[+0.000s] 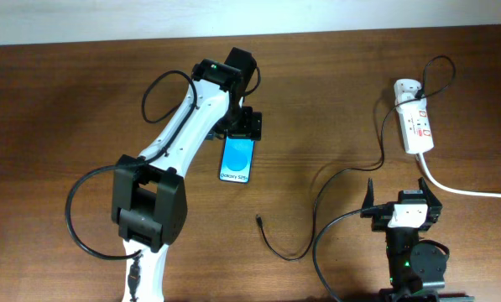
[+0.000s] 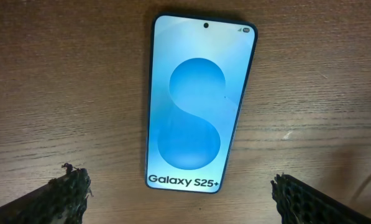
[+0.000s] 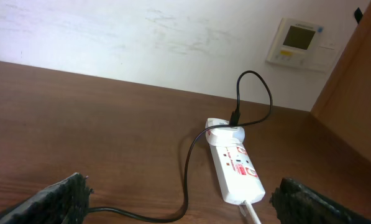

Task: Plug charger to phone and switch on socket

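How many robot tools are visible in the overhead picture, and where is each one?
2. The left tool hangs over the phone, left of centre. The right tool is at the lower right, below the socket. None seems hidden.

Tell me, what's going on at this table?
The job is to plug a charger into a phone. The left gripper hangs open right above the lit phone, not touching it. The charger runs from the power strip, but its loose end lies apart from the phone, unplugged. The right gripper sits open and empty.
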`<state>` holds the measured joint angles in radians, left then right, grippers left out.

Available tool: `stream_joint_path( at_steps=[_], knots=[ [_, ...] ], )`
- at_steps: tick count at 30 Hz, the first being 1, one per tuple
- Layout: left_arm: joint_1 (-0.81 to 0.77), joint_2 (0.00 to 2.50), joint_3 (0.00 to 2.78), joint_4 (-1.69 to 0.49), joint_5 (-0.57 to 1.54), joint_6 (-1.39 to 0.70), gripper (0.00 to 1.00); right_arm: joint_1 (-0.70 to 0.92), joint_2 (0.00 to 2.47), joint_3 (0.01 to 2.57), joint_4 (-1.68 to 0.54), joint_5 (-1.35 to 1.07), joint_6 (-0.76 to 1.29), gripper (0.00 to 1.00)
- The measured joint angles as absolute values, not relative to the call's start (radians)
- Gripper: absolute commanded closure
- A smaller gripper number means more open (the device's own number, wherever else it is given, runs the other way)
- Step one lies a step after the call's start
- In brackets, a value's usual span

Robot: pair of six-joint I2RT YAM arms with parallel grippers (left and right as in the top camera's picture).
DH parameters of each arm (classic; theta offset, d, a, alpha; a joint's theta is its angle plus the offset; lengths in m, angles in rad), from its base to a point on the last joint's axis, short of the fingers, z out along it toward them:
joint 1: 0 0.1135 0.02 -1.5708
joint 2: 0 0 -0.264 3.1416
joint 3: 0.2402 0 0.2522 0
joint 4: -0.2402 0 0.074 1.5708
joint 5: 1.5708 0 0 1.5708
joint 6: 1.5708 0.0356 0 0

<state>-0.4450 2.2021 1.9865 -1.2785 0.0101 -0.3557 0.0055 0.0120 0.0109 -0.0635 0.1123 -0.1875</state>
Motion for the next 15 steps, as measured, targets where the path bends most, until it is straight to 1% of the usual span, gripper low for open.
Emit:
stream_joint_path(
  at_steps=[6,15],
  knots=[
    [-0.445,2.202,1.975,-1.279,0.009,-0.356,0.01,0.006,0.012,0.011,-0.064,0.112,-0.187,0.02],
    [-0.445,2.202,1.940,-1.223,0.006,-0.356,0.01,0.006,0.012,0.011,-0.064,0.112,-0.187,0.02]
  ],
)
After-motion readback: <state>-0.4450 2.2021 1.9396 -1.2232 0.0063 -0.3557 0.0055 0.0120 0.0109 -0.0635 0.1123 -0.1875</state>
